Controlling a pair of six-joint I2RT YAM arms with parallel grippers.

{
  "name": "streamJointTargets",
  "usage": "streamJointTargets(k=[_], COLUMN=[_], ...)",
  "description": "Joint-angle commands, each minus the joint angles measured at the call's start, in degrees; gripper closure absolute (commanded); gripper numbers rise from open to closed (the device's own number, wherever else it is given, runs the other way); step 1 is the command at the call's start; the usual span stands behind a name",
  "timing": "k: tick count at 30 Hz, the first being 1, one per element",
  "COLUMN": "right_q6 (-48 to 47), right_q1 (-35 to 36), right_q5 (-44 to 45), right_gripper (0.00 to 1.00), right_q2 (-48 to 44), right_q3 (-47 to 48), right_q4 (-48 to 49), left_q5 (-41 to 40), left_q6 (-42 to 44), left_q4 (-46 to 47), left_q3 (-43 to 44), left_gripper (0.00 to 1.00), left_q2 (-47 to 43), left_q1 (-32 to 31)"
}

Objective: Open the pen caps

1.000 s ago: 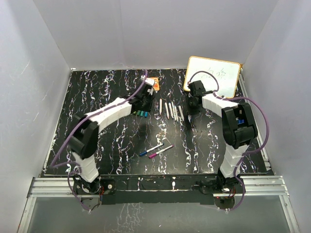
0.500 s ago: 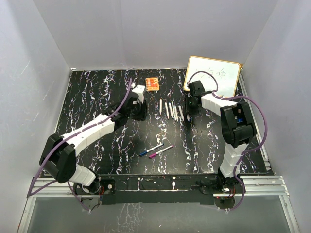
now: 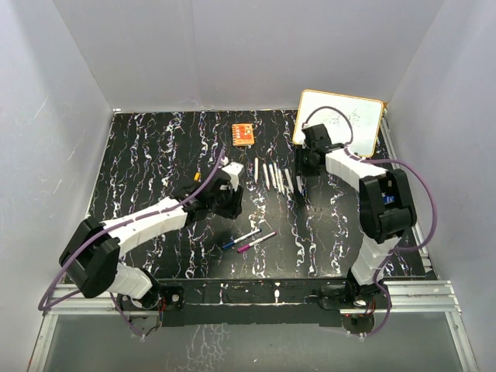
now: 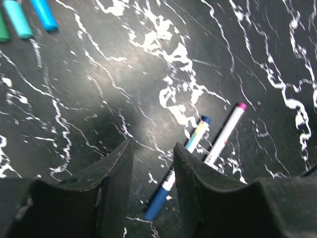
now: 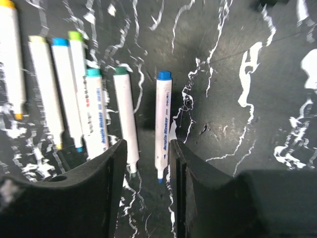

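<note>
Black, white-veined marble tabletop (image 3: 147,155) carries slim white cylindrical pens (image 5: 126,116), uncapped, in a row at centre. Two capped pens (image 4: 224,135) lie lower centre. Stubby glossy pen caps (image 4: 20,19) sit upper left in the left wrist view. The left gripper (image 4: 152,148) reaches low over the table, jaws apart and empty. The right gripper (image 5: 147,148) hangs above the row, jaws apart and empty.

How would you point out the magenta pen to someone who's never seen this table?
On the black marbled table, two pens lie alone near the front middle, apart from the row of pens farther back. The magenta pen is the right one of the pair; the blue pen lies beside it.
</note>
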Motion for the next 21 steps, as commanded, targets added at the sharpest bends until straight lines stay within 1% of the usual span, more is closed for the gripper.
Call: streamJointTargets(k=[1, 3, 5, 8, 11, 12, 15, 21], right_q6=[0.83, 0.65, 0.57, 0.94, 1.81, 2.18, 2.8, 3.58], right_q1=[-0.29, -0.33, -0.31, -0.29, -0.31, -0.29, -0.29, -0.37], right_q5=[1.59, 0.93, -0.42, -4.01, -8.28, -9.2, -11.81, -14.26], right_gripper=[0.59, 0.52, 0.5, 0.43, 0.39, 0.39, 0.38, 0.38], right_q2=[-9.77, -12.26, -14.8, -18.93, -22.47, -23.31, -26.05, -29.76], right_q3=[0.45, -0.56, -1.95, -5.16, -8.75, -9.65, -12.21, -14.92], right_q4=[4.64, 5.63, 6.85, 10.02, 12.78, 13.12, 14.25, 14.72], left_q5=[-0.19, -0.09, 0.53, 0.06, -0.61, -0.72, -1.25, -7.49], left_q6=[-0.56, -0.8, -1.01, -1.7, -3.35, -4.05, -5.82, -8.49], left_q4=[-1.7, -1.82, -1.89, -2.22, -1.98, -1.86, -2.0, -4.97], left_q3=[-1.66, -2.45, -3.36, -5.02, -7.07, -7.8, -9.74, -10.9], left_gripper=[0.63, 0.62, 0.59, 0.52, 0.46, 0.44, 0.43, 0.43], left_q2=[-4.62, -5.19, -5.69, -6.6, -7.79, -8.11, -9.06, -10.09], left_q1=[-4.51, -6.07, -7.27, -8.8, -9.32, -9.4, -9.7, -11.5])
